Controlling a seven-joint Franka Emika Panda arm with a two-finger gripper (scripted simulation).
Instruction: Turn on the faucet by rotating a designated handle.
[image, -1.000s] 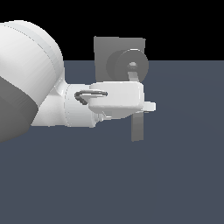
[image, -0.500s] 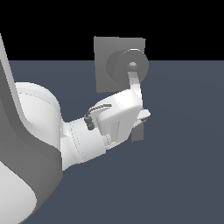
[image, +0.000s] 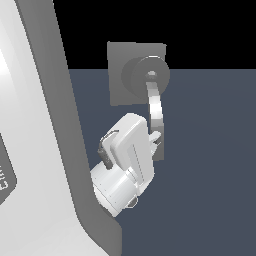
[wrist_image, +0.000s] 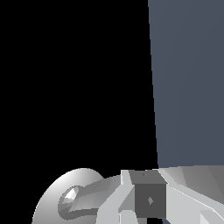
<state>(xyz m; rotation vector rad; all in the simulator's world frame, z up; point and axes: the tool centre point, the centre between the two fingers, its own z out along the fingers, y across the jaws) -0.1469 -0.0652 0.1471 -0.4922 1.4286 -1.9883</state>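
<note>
The faucet is a grey square plate (image: 120, 60) with a round hub (image: 152, 75) in front of it. Its handle (image: 156, 107), a long shiny curved bar, hangs down from the hub. My white gripper (image: 157, 139) sits against the handle's lower part, coming from the exterior view's left, and the bar's lower end shows past its fingers. The fingers are too small and hidden to show their gap. In the wrist view the hub (wrist_image: 52, 197) and the handle (wrist_image: 94, 192) lie close by the gripper (wrist_image: 150, 199).
A large glossy white link (image: 40, 140) of my own arm fills the exterior view's left side. A flat dark blue-grey floor (image: 210, 175) stretches behind and below the faucet.
My arm has swung round. The hand has turned from lying level to pointing up at a slant and has dropped lower along the handle. The handle hangs as before.
</note>
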